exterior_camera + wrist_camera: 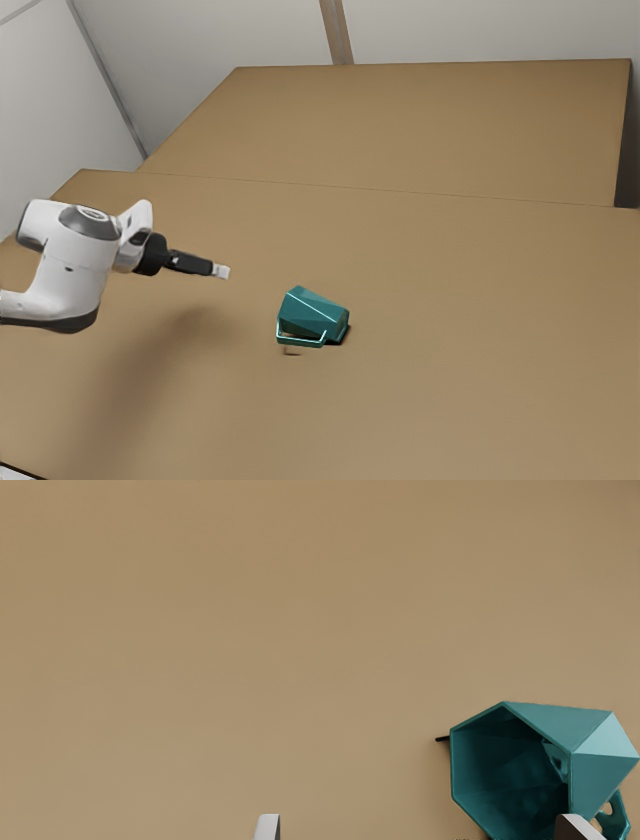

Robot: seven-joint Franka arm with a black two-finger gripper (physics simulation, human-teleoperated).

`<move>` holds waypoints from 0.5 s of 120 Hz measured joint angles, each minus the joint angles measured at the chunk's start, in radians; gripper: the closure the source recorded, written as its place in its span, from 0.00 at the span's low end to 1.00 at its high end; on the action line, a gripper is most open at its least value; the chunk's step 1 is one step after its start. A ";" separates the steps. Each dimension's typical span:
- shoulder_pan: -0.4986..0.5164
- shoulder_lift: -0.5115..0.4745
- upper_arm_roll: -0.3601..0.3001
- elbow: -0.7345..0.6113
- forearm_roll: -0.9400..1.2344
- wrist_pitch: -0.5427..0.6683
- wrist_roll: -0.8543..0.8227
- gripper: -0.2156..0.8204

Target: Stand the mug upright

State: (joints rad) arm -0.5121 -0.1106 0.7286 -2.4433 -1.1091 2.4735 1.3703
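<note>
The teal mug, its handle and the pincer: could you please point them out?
Teal mug (pixel 600 782): wrist view, faceted outer side.
Mug handle (pixel 620 813): wrist view, outer bend.
Pincer (pixel 221 271): exterior view, between the fingertips.

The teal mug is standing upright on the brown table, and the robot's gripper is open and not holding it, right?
Not quite: the teal mug lies on its side on the brown table, as the exterior view shows. The rest holds: the gripper is open and not holding it.
</note>
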 joint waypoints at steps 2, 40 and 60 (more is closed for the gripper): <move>-0.006 0.002 0.000 -0.001 -0.004 0.005 0.019 0.21; -0.144 0.031 -0.004 -0.043 -0.226 0.054 0.294 0.22; -0.181 0.047 -0.028 -0.058 -0.327 0.071 0.391 0.23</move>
State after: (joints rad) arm -0.6934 -0.0638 0.7006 -2.5015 -1.4359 2.5446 1.7616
